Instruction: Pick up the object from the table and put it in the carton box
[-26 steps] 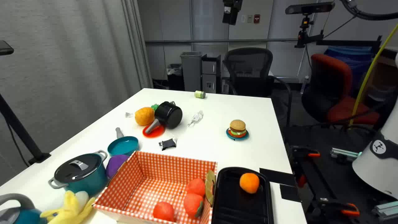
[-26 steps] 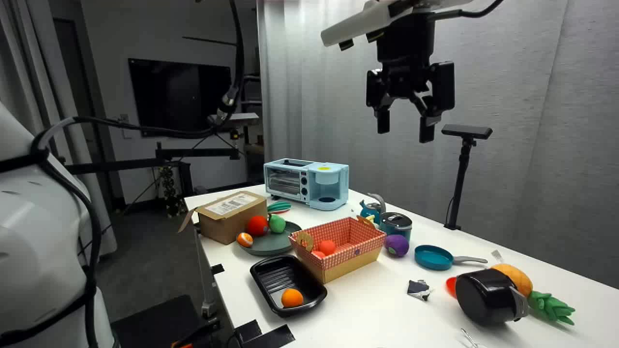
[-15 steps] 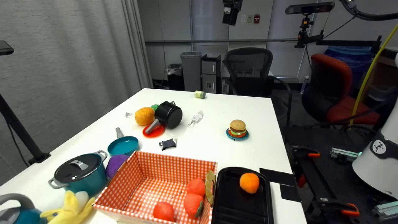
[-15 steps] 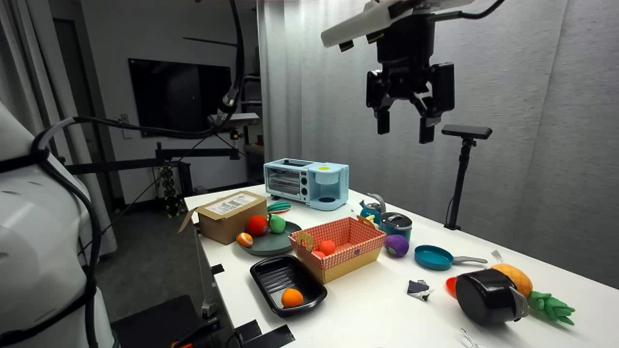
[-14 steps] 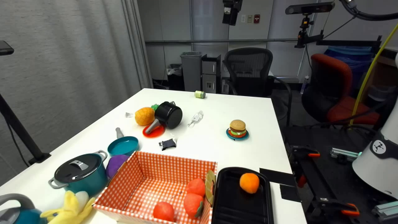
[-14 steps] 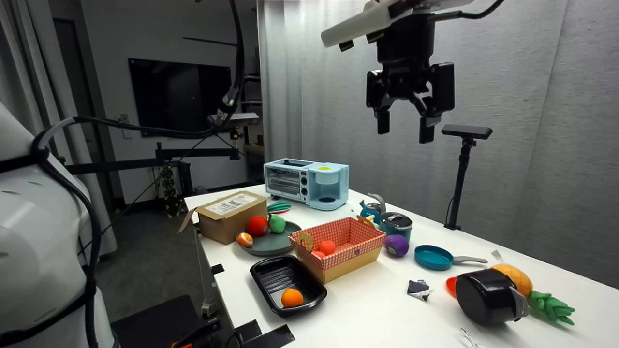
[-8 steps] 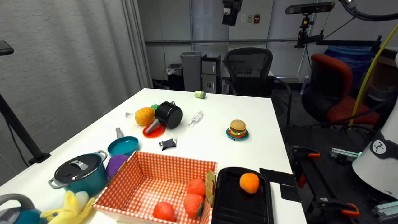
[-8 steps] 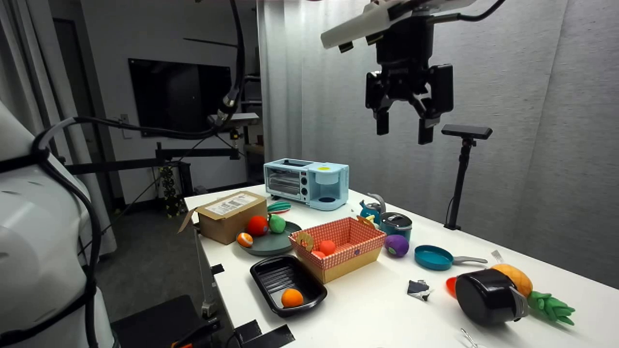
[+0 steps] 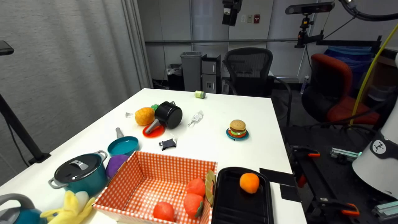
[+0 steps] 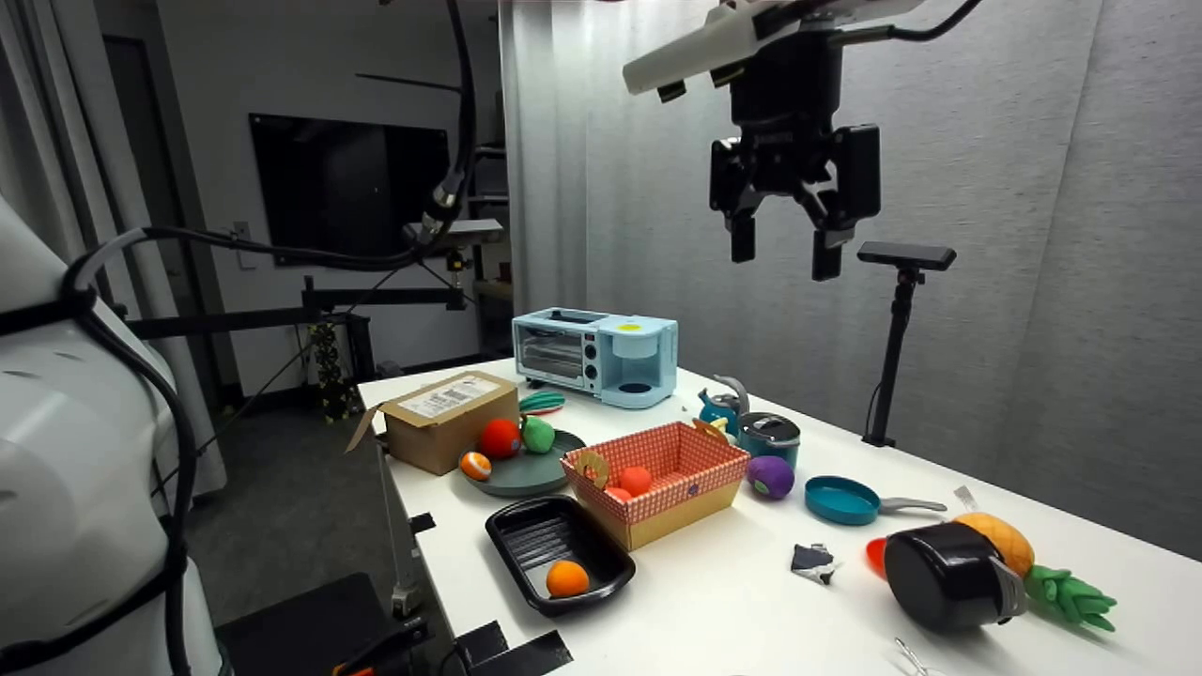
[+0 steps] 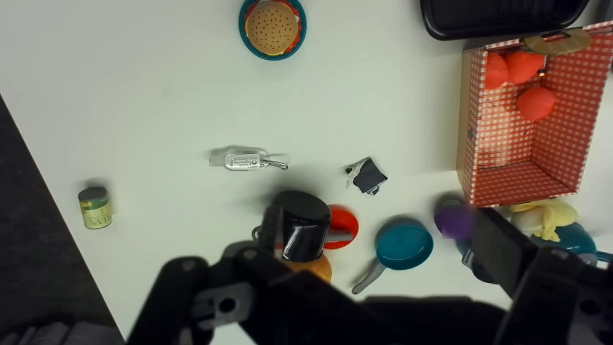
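Observation:
The carton box (image 9: pixel 174 166), red-and-white checkered, stands open on the table with three red fruits (image 9: pixel 164 211) inside; it also shows in the wrist view (image 11: pixel 584 96). My gripper (image 10: pixel 785 252) is open and empty, high above the table, fingers pointing down. In the wrist view, the teal pan (image 11: pixel 402 244) shows between its fingers. Loose table objects include a black-and-silver packet (image 11: pixel 368 176), a small clear bottle with a clip (image 11: pixel 244 161), a green can (image 11: pixel 97 211) and a burger on a teal plate (image 11: pixel 272 28). Which one is the task's object is not shown.
A black pot (image 10: pixel 944 575) lies tipped by a pineapple (image 10: pixel 1000 540). A black bin (image 10: pixel 526 535) with an orange (image 10: pixel 567 578) adjoins the carton box. A teal lidded pot (image 9: pixel 82 172), purple vegetable (image 10: pixel 771 477), brown cardboard box (image 10: pixel 451 427) and blue toaster oven (image 10: pixel 601 357) stand around.
My gripper has sunk very slightly and stays open. The objects on the table have not moved.

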Motion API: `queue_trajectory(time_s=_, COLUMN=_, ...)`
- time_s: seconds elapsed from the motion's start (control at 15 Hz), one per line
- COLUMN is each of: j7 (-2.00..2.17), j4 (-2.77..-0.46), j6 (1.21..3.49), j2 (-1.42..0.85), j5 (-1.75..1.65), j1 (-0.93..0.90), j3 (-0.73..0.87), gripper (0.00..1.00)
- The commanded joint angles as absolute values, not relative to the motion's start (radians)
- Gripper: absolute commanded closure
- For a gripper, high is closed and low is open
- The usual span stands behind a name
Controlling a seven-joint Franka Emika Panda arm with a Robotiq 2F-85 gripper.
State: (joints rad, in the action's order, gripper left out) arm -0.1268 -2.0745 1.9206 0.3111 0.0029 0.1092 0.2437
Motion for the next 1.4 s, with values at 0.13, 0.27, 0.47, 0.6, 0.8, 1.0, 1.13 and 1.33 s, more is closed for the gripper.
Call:
queue_trajectory(time_s=0.13, j7=-0.138, j4=-2.088, j6=1.932, j2=0.299, j5=0.002, j1=0.130, j3=0.231, gripper=0.00)
queue_trajectory(time_s=0.27, j7=-0.140, j4=-2.102, j6=1.941, j2=0.289, j5=-0.014, j1=0.131, j3=0.227, gripper=0.00)
queue_trajectory(time_s=0.47, j7=-0.147, j4=-2.138, j6=1.941, j2=0.275, j5=-0.032, j1=0.133, j3=0.227, gripper=0.00)
queue_trajectory(time_s=0.6, j7=-0.151, j4=-2.158, j6=1.945, j2=0.262, j5=-0.040, j1=0.134, j3=0.228, gripper=0.00)
queue_trajectory(time_s=0.8, j7=-0.150, j4=-2.196, j6=1.977, j2=0.249, j5=-0.063, j1=0.135, j3=0.226, gripper=0.00)
queue_trajectory(time_s=1.0, j7=-0.159, j4=-2.249, j6=2.068, j2=0.235, j5=-0.103, j1=0.137, j3=0.225, gripper=0.00)
queue_trajectory(time_s=1.13, j7=-0.167, j4=-2.278, j6=2.120, j2=0.215, j5=-0.116, j1=0.137, j3=0.228, gripper=0.00)
queue_trajectory(time_s=1.33, j7=-0.181, j4=-2.316, j6=2.202, j2=0.166, j5=-0.132, j1=0.143, j3=0.232, gripper=0.00)
